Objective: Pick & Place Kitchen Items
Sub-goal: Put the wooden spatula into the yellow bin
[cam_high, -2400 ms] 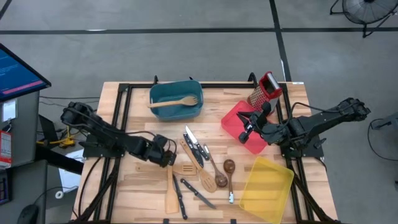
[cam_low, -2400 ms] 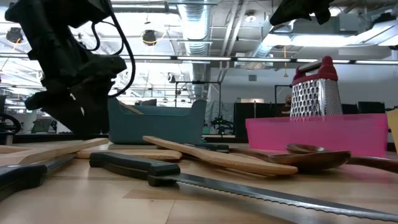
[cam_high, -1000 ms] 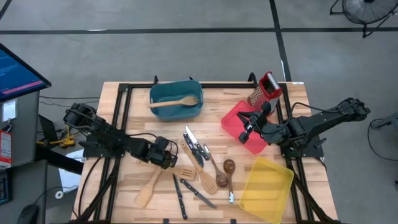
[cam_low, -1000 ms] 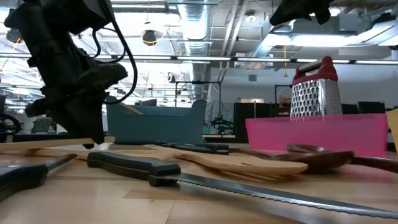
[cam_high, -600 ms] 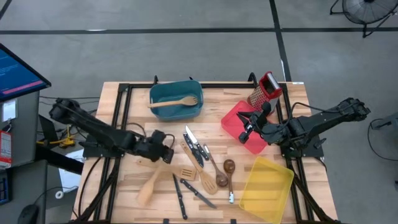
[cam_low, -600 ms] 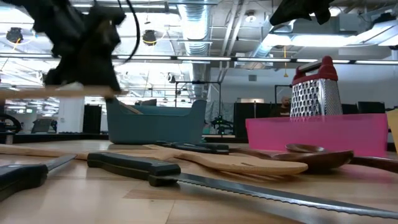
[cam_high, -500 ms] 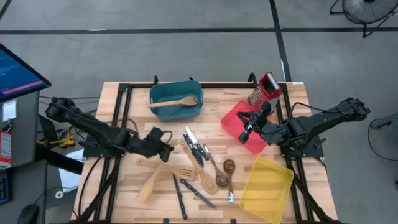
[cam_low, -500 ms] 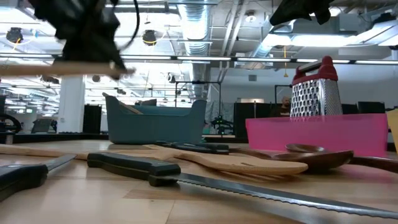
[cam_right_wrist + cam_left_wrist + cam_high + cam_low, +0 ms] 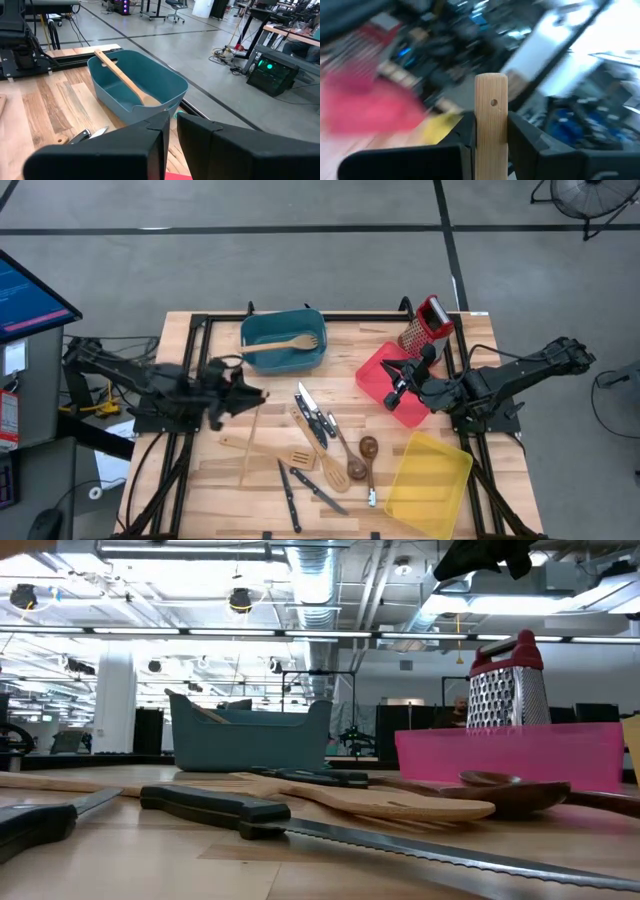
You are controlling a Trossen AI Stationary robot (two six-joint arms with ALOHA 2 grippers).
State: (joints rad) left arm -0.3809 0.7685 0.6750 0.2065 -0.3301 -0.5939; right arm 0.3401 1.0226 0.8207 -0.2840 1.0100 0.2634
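Note:
My left gripper (image 9: 250, 397) is above the table's left part, shut on a pale wooden spatula (image 9: 247, 467), whose blade points toward the near edge. The left wrist view shows its holed handle end (image 9: 491, 95) between my fingers. More utensils lie mid-table: another wooden spatula (image 9: 240, 443), a slotted turner (image 9: 300, 455), knives (image 9: 313, 415), brown spoons (image 9: 366, 450). A wooden fork (image 9: 285, 343) lies in the teal bin (image 9: 283, 355). My right gripper (image 9: 398, 392) waits shut over the red bin (image 9: 378, 375). My left gripper pinches the spatula's handle (image 9: 491, 135) between its two fingers, close to the holed end, which sticks out past the fingertips. The spatula is lifted clear of the table, with its blade (image 9: 245, 478) reaching toward the near edge.
A steel grater (image 9: 427, 325) stands at the red bin's far side. A yellow bin (image 9: 430, 480) sits at the near right. Black rails (image 9: 195, 380) run along the table's sides. In the low view a long serrated knife (image 9: 300, 830) lies nearest.
My left gripper has risen nearly straight up with the wooden spatula. The spatula has come off the table and swung from slanting to nearly near-far. Arm and spatula have left the low view upward.

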